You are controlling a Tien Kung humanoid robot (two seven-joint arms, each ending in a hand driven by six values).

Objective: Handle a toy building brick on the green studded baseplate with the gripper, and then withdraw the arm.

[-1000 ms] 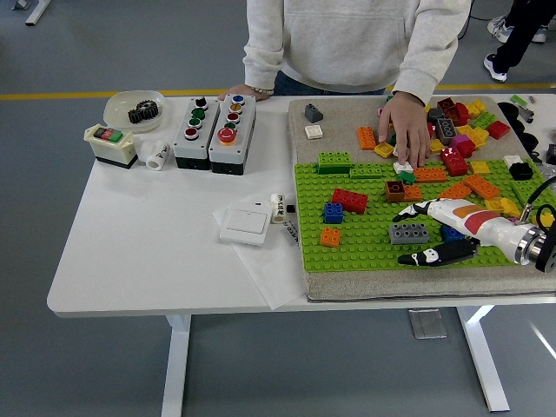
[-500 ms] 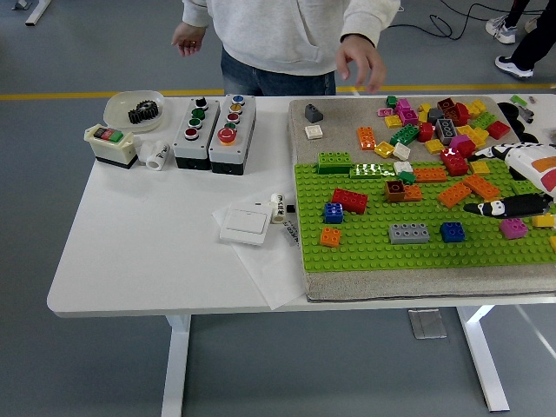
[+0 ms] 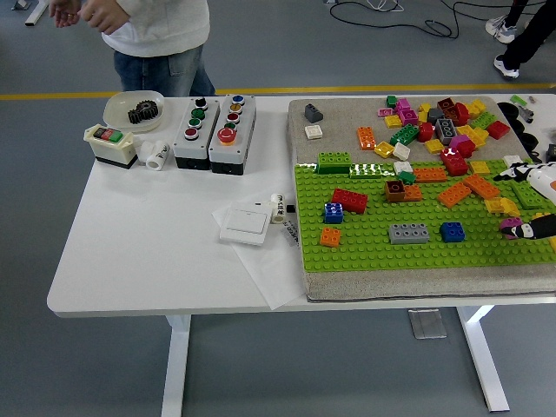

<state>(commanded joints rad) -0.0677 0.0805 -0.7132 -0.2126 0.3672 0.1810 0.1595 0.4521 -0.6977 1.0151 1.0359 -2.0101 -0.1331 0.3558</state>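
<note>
Green baseplate (image 3: 373, 239) was the landmark: at its right edge the right hand (image 3: 532, 221) sat with fingers curled beside a pink brick (image 3: 511, 228), whether gripping it I couldn't tell, the brick lying right at the lower finger's tip, partly hidden by it.

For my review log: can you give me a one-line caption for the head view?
Right hand at the green baseplate edge beside a pink brick, coloured bricks scattered across it.
</note>
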